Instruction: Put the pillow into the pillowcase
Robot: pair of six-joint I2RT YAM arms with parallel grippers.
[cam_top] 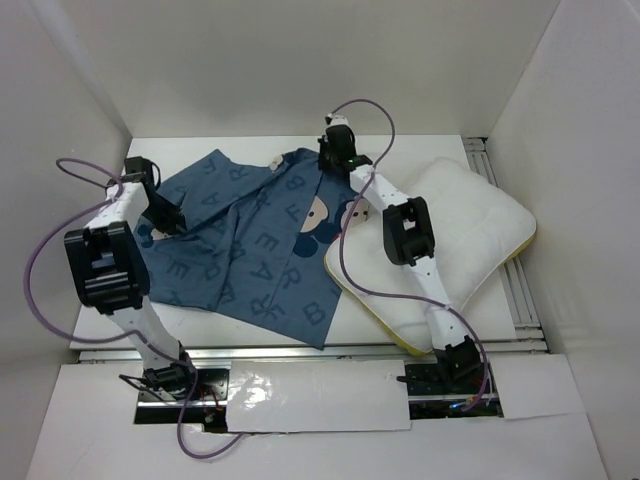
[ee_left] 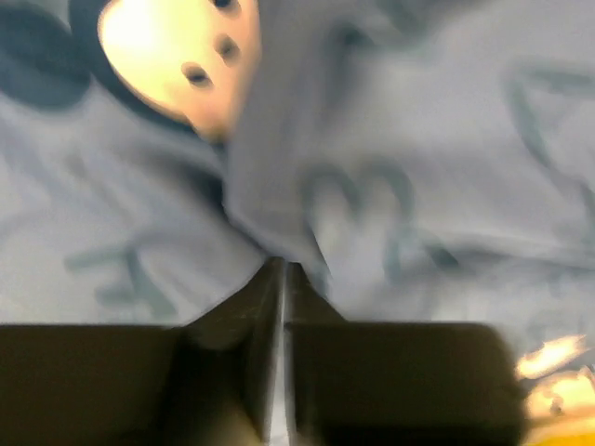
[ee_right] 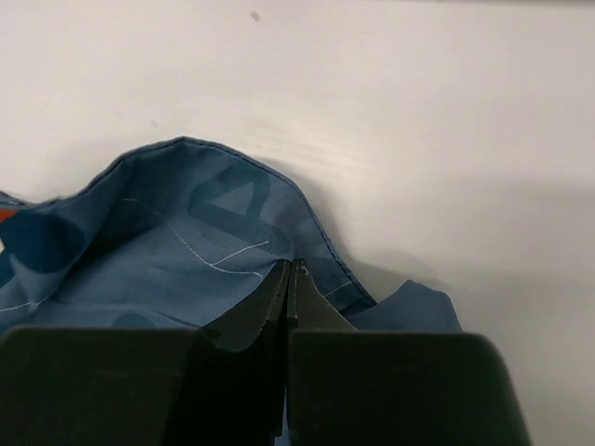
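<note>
The dusty-blue pillowcase (cam_top: 240,245) with darker letters and mouse faces lies spread over the table's middle and left. The white pillow (cam_top: 470,235) with a yellow edge band lies at the right, partly under the right arm. My left gripper (cam_top: 165,215) is slightly open above the pillowcase's left part; its wrist view shows the fingers over the pillowcase (ee_left: 372,139). My right gripper (cam_top: 335,158) is shut on the pillowcase's far edge; in its wrist view the fingers pinch the hem of the pillowcase (ee_right: 186,242) just above the table.
White walls enclose the table (cam_top: 420,150) on the left, back and right. A metal rail (cam_top: 520,290) runs along the table's right edge beside the pillow. Purple cables loop off both arms.
</note>
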